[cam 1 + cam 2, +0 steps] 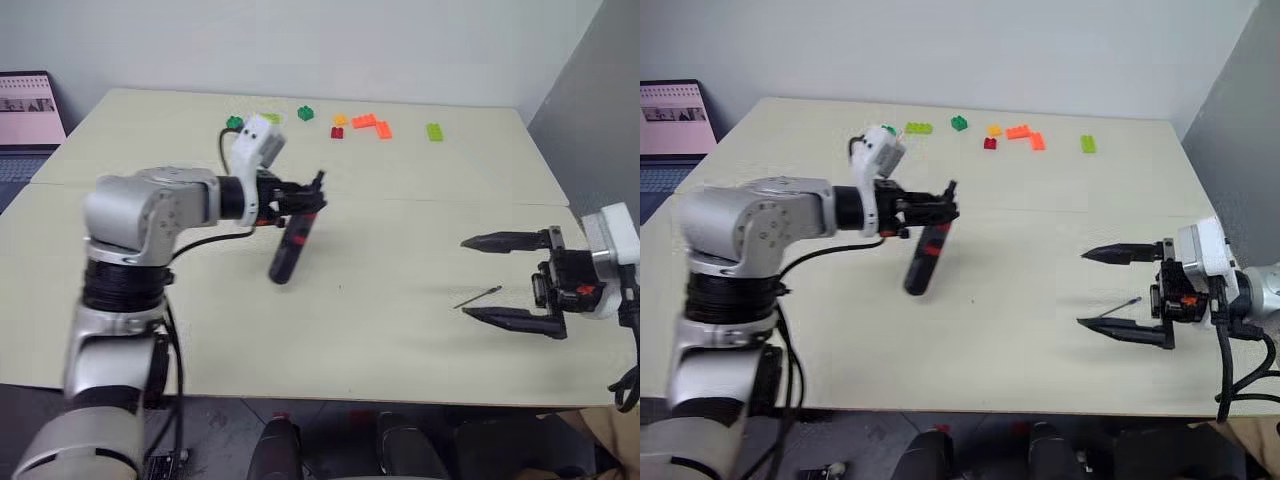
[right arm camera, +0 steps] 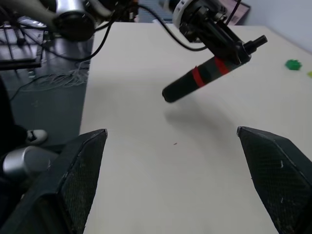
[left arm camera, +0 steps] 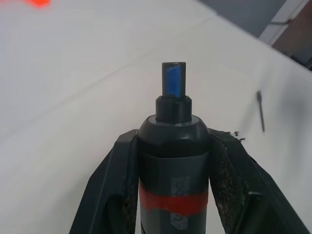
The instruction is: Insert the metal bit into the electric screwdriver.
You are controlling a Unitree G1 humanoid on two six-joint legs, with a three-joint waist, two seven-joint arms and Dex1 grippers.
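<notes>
My left gripper is shut on the electric screwdriver, a black cylinder with a red band. It holds the tool near its narrow tip, tilted above the middle of the table, butt end down. In the left wrist view the black fingers clamp the screwdriver on both sides. The metal bit, a thin grey rod, lies flat on the table at the right. My right gripper is open and level, pointing left. The bit shows between its two fingers and touches neither.
Several coloured toy bricks lie along the table's far edge. A laptop stands off the table's far left corner. A grey partition rises beyond the table's right edge. The table's near edge runs just below my right arm.
</notes>
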